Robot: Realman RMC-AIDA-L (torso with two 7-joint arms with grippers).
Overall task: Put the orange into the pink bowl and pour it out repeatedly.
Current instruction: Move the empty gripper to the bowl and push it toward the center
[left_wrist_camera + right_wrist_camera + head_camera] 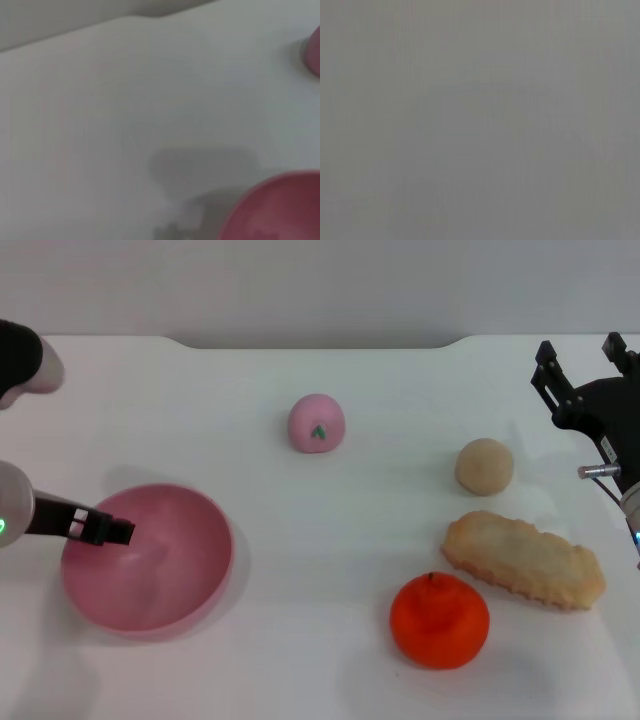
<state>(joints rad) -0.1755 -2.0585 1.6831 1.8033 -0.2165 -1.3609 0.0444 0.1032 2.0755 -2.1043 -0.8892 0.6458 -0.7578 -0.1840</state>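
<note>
Orange (439, 621): bright orange-red, dimpled skin, small dark stem; bowl (190, 585): plain smooth pink, showing deeper pink in the left wrist view. Small ball (317, 424): pale pink with one green mark; second ball (485, 466): uniform beige; oblong pastry (523, 559): mottled golden tan. Surface (300, 660): plain white; left gripper (100, 528) and right gripper (585, 365): black.

Pink bowl (280, 210) cut off, blurred
</note>
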